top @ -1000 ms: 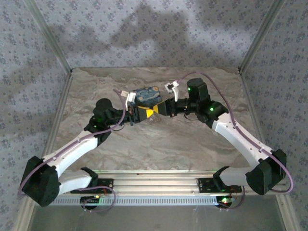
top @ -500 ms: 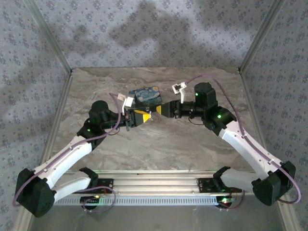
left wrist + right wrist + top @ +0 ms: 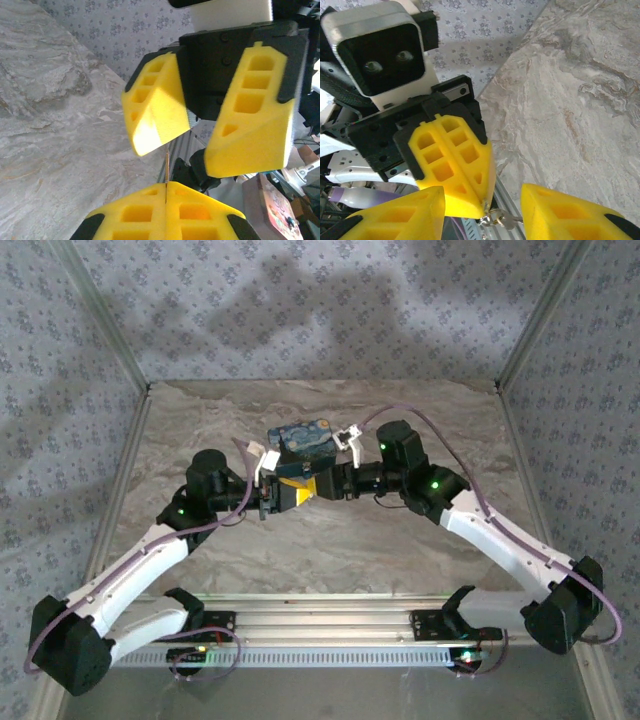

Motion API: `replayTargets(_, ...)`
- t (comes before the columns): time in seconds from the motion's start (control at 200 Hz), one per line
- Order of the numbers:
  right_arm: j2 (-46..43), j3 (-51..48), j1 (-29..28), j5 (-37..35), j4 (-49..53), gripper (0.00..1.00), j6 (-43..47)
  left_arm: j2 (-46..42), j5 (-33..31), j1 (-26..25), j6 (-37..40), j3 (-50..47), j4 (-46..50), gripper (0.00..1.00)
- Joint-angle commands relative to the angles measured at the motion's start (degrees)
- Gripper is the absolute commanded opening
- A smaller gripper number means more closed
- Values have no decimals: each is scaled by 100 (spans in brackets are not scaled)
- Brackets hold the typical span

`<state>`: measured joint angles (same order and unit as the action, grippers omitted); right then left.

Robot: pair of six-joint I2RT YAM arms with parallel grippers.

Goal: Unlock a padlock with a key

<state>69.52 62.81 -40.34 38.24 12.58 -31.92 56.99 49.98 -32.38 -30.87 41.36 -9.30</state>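
My left gripper [image 3: 166, 184] is shut on the key [image 3: 166, 167], whose thin blade sticks up from between the yellow pads. In the right wrist view a key ring with a silver key [image 3: 502, 218] hangs at the left gripper's [image 3: 485, 202] tip. My right gripper [image 3: 482, 197] is open, one finger on each side of that tip and nothing between them pressed. From above, the left gripper [image 3: 285, 492] and the right gripper [image 3: 318, 485] meet tip to tip above the table's middle. The padlock is hidden.
A blue box with a yellow swirl painting [image 3: 300, 437] lies just behind the two grippers. The marbled table [image 3: 330, 550] is bounded by patterned walls on the left, right and back. A metal rail [image 3: 330, 625] with the arm bases runs along the near edge.
The right gripper has opened and, after backing off to the right, has come left again, so its fingers now straddle the left gripper's tip. The left gripper stays shut on the key.
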Motion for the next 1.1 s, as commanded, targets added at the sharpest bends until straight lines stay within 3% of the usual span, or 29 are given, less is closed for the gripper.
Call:
replayTargets(0.0, -2, -64, -58, -102, 69, 42, 116, -143, 212, -62, 143, 183, 51, 0)
replayTargets(0.465, -258, -371, -105, -44, 95, 0, 171, -180, 48, -183, 230, 74, -7, 0)
replayTargets(0.635, -342, -453, -94, -181, 112, 0, 178, -183, -234, -225, 213, -31, -31, 3)
replayTargets(0.724, -333, -406, -80, -304, 179, 0, 175, -315, -667, -227, 299, -121, 89, 32)
replayTargets(0.829, -286, -357, -64, -325, 203, 0, 240, -538, -1147, -250, 497, -258, 195, 44)
replayTargets(0.944, -157, -165, -9, -706, 528, 0, 20, -866, -2259, -566, 1143, -192, 840, 47)
replayTargets(1.099, 9, 201, 48, -1482, 1143, 0, -618, -1093, -3977, -1470, 2247, -102, 1246, 49)
